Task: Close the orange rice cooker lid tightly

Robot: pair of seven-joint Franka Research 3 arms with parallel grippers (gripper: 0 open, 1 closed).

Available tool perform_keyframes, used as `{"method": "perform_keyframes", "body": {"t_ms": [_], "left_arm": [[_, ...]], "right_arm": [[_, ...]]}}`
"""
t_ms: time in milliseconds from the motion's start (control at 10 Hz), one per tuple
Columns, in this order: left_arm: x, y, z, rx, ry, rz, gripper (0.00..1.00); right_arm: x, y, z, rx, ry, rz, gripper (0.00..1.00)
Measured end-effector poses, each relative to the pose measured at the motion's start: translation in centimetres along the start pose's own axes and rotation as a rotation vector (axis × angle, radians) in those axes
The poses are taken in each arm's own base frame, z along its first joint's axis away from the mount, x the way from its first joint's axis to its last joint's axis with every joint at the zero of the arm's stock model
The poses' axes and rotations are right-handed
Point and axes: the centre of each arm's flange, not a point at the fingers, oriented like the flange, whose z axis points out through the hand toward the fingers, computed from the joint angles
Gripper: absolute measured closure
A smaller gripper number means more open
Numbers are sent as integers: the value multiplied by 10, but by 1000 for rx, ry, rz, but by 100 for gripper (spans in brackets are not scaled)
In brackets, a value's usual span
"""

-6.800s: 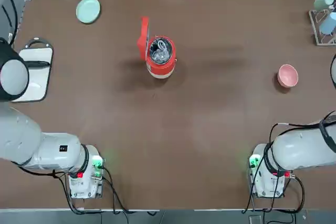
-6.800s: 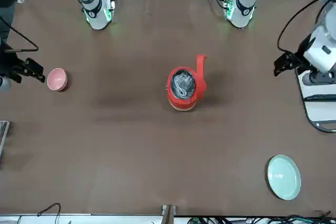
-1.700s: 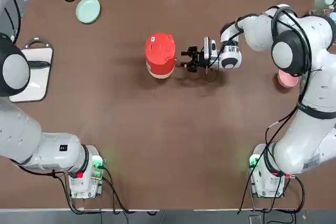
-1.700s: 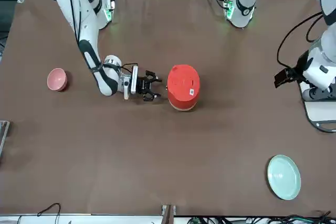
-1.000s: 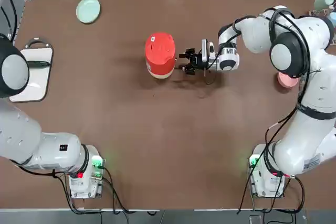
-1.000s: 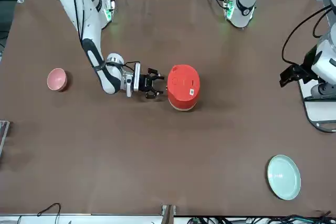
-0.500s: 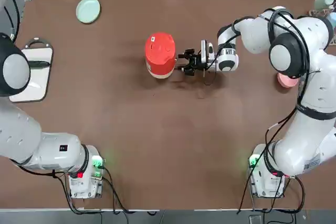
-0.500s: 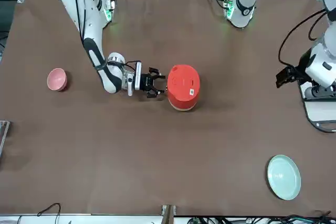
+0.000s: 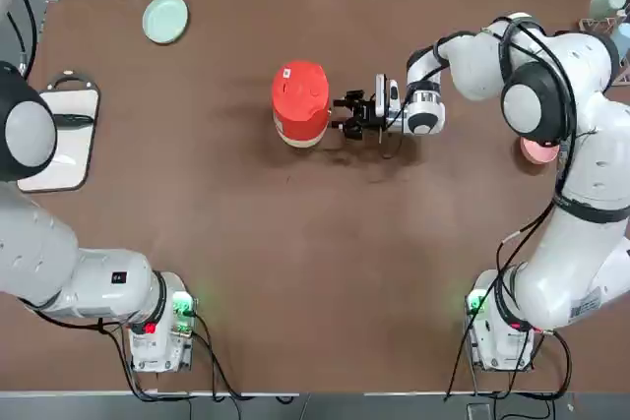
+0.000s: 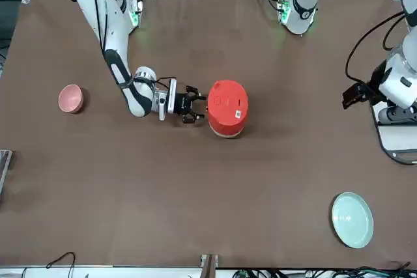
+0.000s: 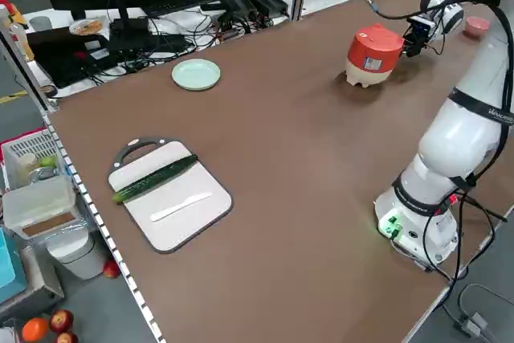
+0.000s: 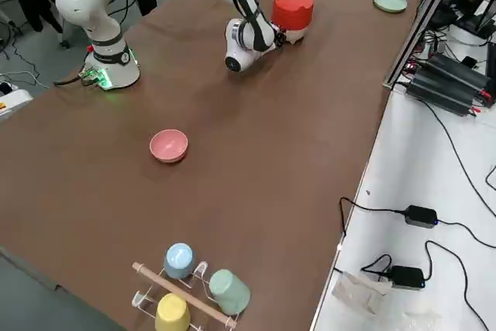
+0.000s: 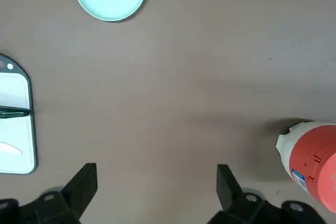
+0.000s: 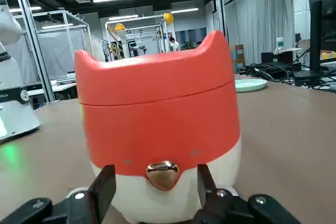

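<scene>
1. Lid [image 9: 300, 91] down on orange rice cooker [image 9: 301, 134], far-centre desk [image 9: 295, 272].
2. Right end effector [image 14: 156, 182] low beside it, part-spread, likely for the front latch [image 14: 163, 174].
3. Left end effector [image 13: 157, 182] spread, parked left.

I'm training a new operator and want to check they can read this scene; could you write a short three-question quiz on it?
1. True or false: the lid of the orange rice cooker is down on its body.
2. Multiple choice: which gripper is at the cooker's front, by the metallic button?
a) the left gripper
b) the right gripper
c) both grippers
3. Fill in the blank: the dark green cucumber lies on the white ____.

Key: 1. true; 2. b; 3. cutting board
</scene>
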Motion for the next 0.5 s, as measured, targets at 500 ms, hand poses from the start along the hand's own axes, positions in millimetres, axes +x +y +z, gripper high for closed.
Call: {"method": "perform_keyframes", "body": {"t_ms": [500], "left_arm": [[0, 1, 0, 0, 0, 1, 0]], "right_arm": [[-2, -6, 11, 9, 6, 6, 29]]}}
